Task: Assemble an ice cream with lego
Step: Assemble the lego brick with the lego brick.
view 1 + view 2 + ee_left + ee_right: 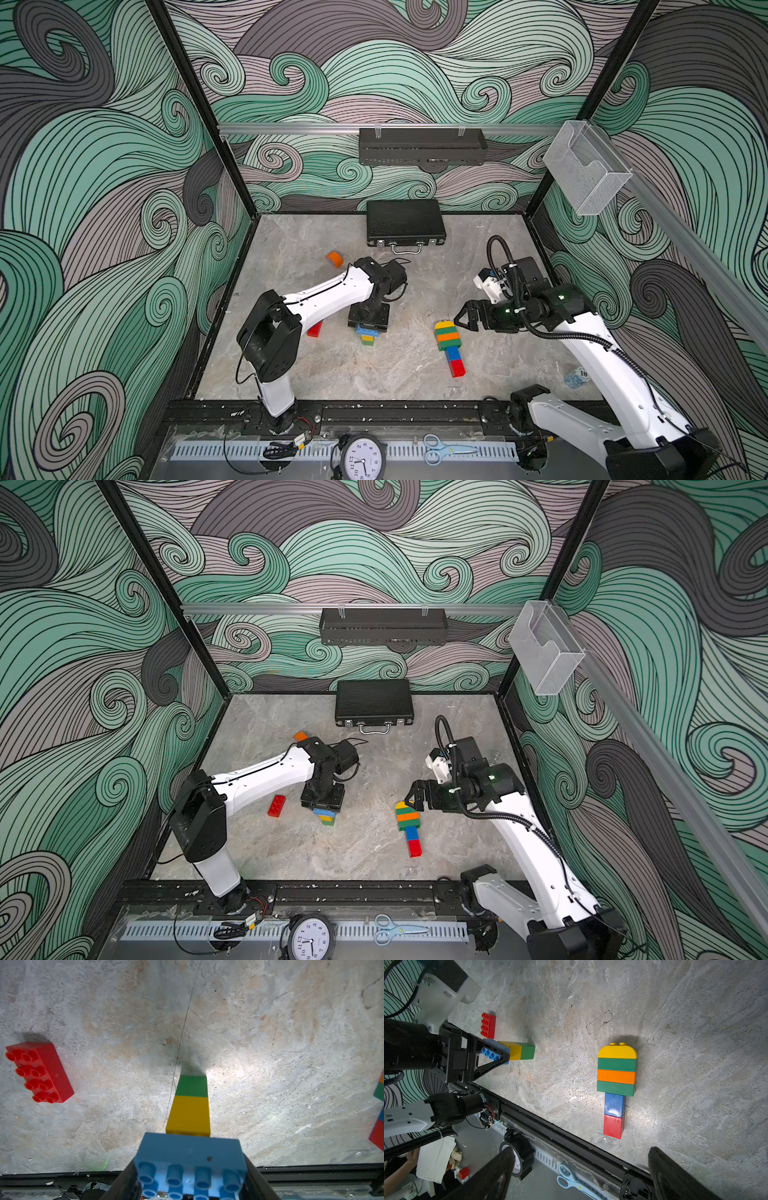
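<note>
My left gripper (190,1174) is shut on a blue oblong lego brick (190,1155), one finger on each short end. Under it hang a yellow square brick (189,1114) and a green one (192,1086), whose end touches the table; both top views show this small stack (367,336) (326,816). A finished lego ice cream (449,347) (616,1076) lies flat: yellow half-round, green, orange, green, then a blue and red stick. My right gripper (463,320) (581,1167) hovers open beside its rounded end, holding nothing. A loose red oblong brick (276,805) (39,1072) lies left of the stack.
An orange half-round piece (334,259) sits behind the left arm. A shut black briefcase (405,222) lies at the back wall. A black rail (395,409) bounds the table's front; beyond it are a clock (362,459) and blue scissors (446,449).
</note>
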`<state>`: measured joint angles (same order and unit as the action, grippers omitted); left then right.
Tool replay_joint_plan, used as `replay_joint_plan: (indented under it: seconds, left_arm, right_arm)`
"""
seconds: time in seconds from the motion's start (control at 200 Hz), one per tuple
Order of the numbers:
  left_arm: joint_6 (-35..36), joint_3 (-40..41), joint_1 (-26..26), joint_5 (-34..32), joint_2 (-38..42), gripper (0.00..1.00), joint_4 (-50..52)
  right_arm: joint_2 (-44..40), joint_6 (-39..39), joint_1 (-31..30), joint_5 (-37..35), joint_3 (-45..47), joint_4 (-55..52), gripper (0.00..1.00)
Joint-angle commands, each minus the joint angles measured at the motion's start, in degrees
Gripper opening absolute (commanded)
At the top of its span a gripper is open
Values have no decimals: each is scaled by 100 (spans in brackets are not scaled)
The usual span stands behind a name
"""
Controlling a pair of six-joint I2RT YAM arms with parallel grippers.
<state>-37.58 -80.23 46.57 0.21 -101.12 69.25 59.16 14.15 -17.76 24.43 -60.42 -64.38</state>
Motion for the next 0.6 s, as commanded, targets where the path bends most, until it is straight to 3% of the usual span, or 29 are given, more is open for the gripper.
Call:
replay_joint_plan:
  seconds: [0.0,0.155,0.595]
  left_arm:
    - [225,-121,128,1,-457,1,327]
    - [366,-330,220,-98,-719,0,509]
    - [251,384,226,-130,-501,0,43]
  right_arm:
    - [8,0,27,1,-166,-120,99]
    - [-25,0,27,-18,-202,-148,99]
    - [50,-18,27,-8,-290,-178,99]
